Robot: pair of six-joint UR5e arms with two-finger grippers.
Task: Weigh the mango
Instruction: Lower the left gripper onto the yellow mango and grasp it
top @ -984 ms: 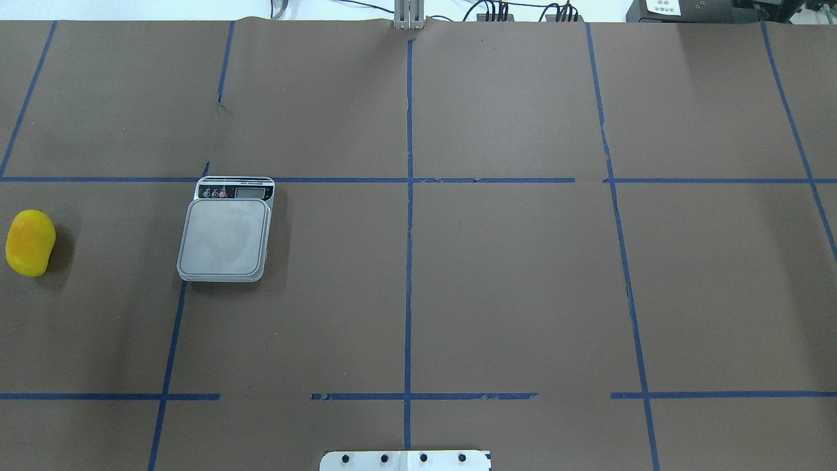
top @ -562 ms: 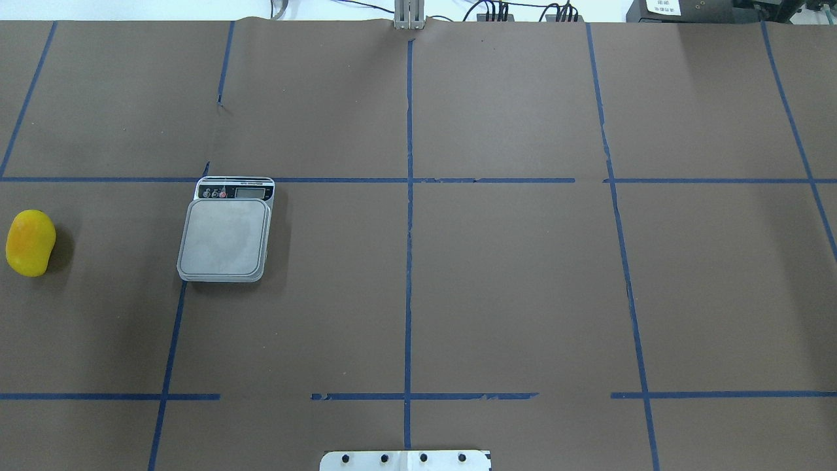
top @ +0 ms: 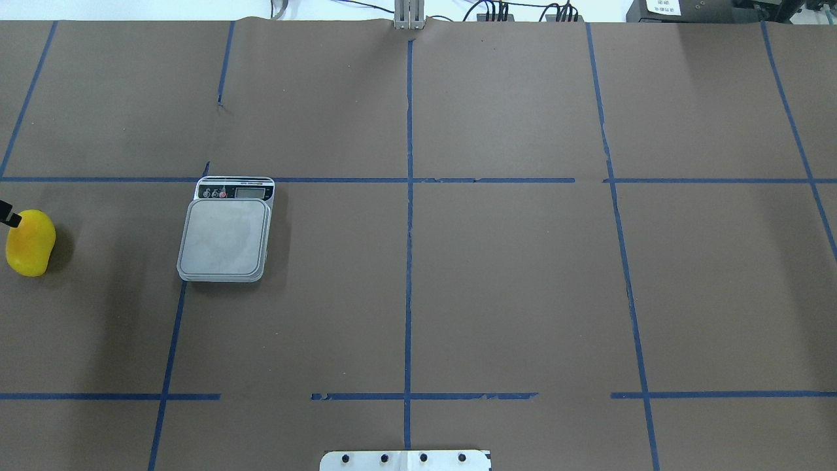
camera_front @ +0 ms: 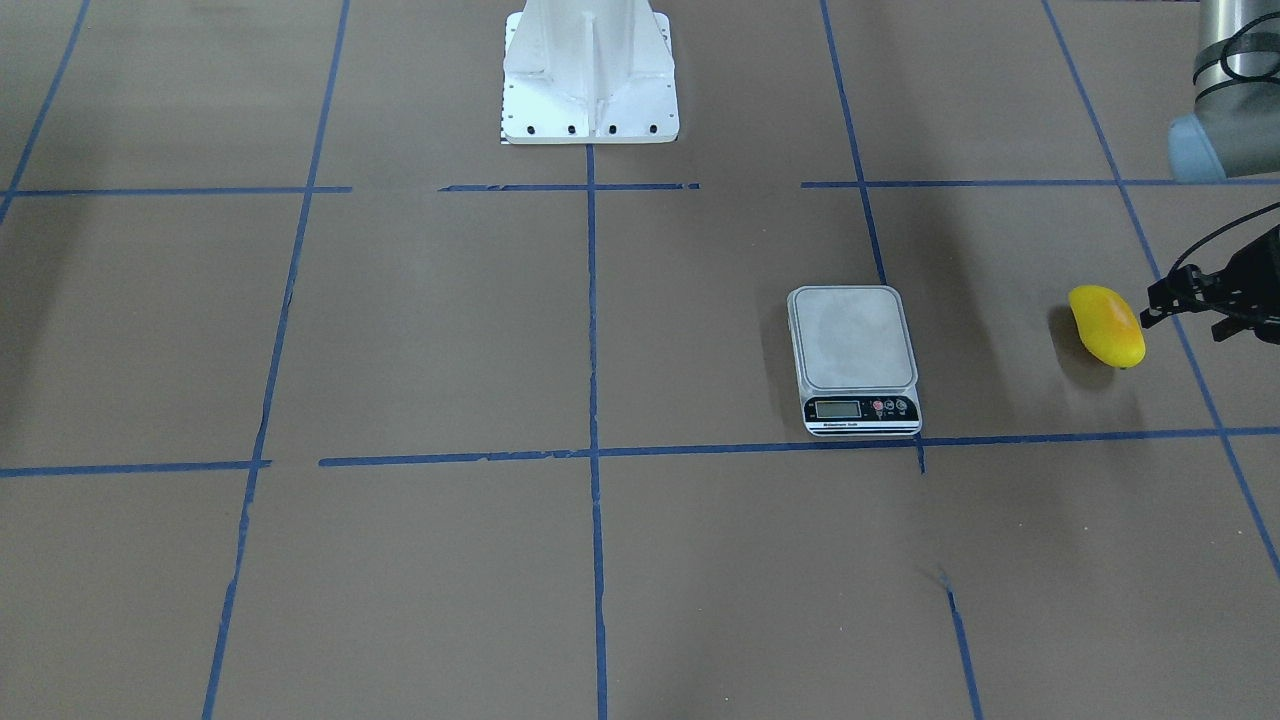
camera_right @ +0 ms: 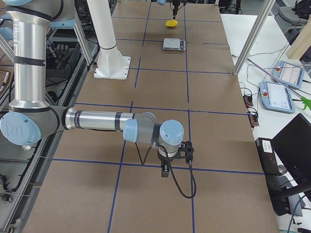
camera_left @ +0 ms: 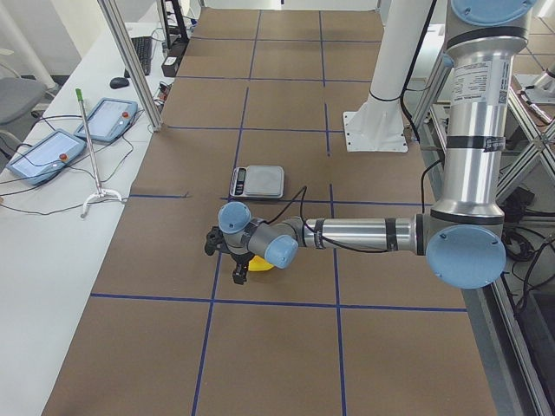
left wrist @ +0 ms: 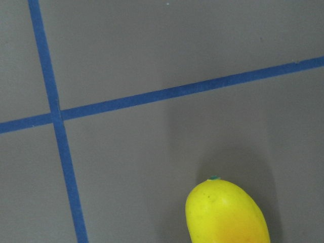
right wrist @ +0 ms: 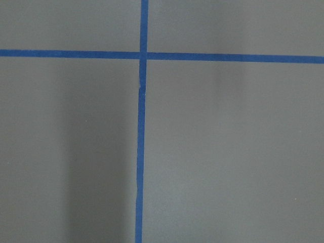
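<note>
The mango (camera_front: 1106,326) is yellow with an orange blush and lies on the brown table at the robot's far left; it also shows in the overhead view (top: 29,243) and at the bottom of the left wrist view (left wrist: 228,212). The grey scale (camera_front: 853,350) stands apart from it towards the table's middle (top: 225,235), its platform bare. My left gripper (camera_front: 1185,320) hovers just beside the mango's outer side, jaws apart and empty; one fingertip (top: 6,214) shows in the overhead view. My right gripper (camera_right: 175,158) hangs over bare table far from both; it is open.
The white robot pedestal (camera_front: 590,80) stands at the table's robot side. Blue tape lines grid the brown cover. The left arm's elbow (camera_front: 1225,100) hangs above the table's left end. Tablets and cables lie on the side bench (camera_left: 43,152).
A black fingertip of the left gripper has come into the overhead view at the left edge, next to the mango. The mango and the scale have not moved.
</note>
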